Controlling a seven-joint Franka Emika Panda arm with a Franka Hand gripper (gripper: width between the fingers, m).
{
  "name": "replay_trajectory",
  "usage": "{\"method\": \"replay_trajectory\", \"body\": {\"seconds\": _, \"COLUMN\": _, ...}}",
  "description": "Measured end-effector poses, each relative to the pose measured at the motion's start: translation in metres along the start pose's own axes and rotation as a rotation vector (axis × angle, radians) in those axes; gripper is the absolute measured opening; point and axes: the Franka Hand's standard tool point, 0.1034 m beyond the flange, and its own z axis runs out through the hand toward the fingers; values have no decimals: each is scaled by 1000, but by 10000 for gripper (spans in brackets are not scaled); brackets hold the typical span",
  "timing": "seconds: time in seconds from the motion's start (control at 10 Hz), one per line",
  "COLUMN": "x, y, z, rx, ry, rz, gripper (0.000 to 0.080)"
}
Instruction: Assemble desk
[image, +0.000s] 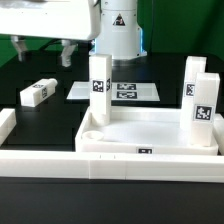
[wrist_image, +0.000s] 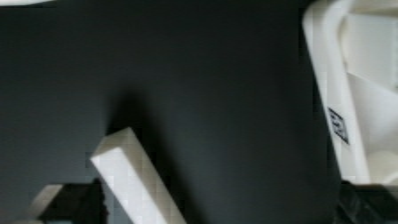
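Exterior view: the gripper (image: 67, 52) hangs in the upper left of the frame above the black counter (image: 40, 125), its jaws parted and holding nothing. The desk top (image: 150, 135) lies in the lower right, rim up, against the border rail (image: 110, 165) that crosses the lower frame. Three legs stand upright in its corner sockets: one at the far-left corner (image: 99, 88) and two at the right side (image: 203, 108) (image: 192, 82). A fourth leg (image: 37, 93) lies on its side on the counter at centre left, well apart from the top. The marker board (image: 112, 91) lies flat behind the top, at frame centre. Wrist view: dark counter (wrist_image: 178, 80) fills most of the frame; the end of a border rail shows blurred at lower left, and a white rim with a small tag, apparently the top (wrist_image: 356, 100), runs down the right edge.
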Motion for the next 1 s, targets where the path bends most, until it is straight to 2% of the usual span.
{"method": "replay_trajectory", "body": {"seconds": 0.1, "x": 1, "y": 16, "z": 4, "rx": -10, "ry": -4, "rz": 14, "gripper": 649}}
{"method": "replay_trajectory", "body": {"seconds": 0.5, "x": -1, "y": 15, "z": 6, "rx": -11, "ry": -9, "rz": -2, "gripper": 649}}
{"method": "replay_trajectory", "body": {"seconds": 0.6, "x": -6, "y": 25, "z": 10, "rx": -6, "ry": -11, "rz": -42, "gripper": 649}}
{"method": "replay_trajectory", "body": {"seconds": 0.7, "x": -17, "y": 51, "z": 23, "rx": -17, "ry": -13, "rz": -40, "gripper": 649}}
{"method": "replay_trajectory", "body": {"seconds": 0.8, "x": -26, "y": 71, "z": 38, "rx": -35, "ry": -29, "rz": -22, "gripper": 649}}
{"method": "replay_trajectory", "body": {"seconds": 1.0, "x": -30, "y": 78, "z": 54, "rx": -69, "ry": -33, "rz": -39, "gripper": 649}}
